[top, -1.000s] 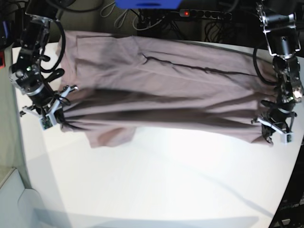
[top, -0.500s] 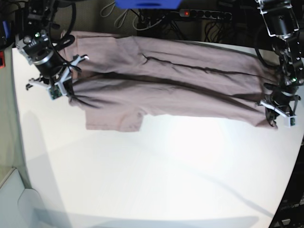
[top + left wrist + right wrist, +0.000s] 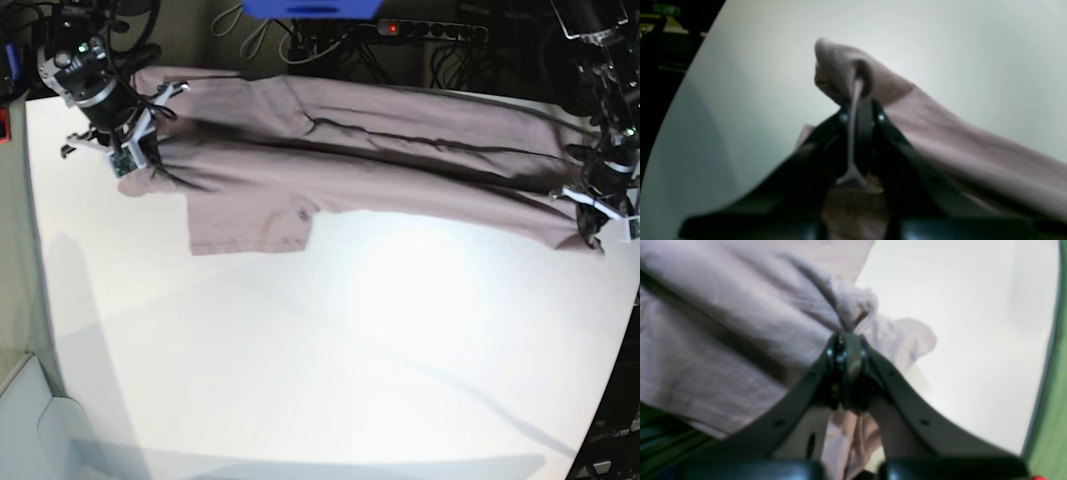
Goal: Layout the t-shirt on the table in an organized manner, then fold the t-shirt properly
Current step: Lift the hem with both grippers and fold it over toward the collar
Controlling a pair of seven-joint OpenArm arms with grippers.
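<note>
Far strip of the table [image 3: 330, 350] is taken up by the t-shirt [image 3: 380, 160], stretched edge to edge along the back. Its two ends are pinched by the right gripper [image 3: 135, 160] and the left gripper [image 3: 600, 215], so both far corners are blocked. One sleeve flap [image 3: 250, 220] juts toward the near side. Bare white surface is seen across the whole middle and near half. Cables [image 3: 300, 40] crowd the dark area behind the far edge.

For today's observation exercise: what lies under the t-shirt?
The white table lies under the t-shirt, showing in front of it and at its sides. Whatever sits beneath the cloth itself is covered.
</note>
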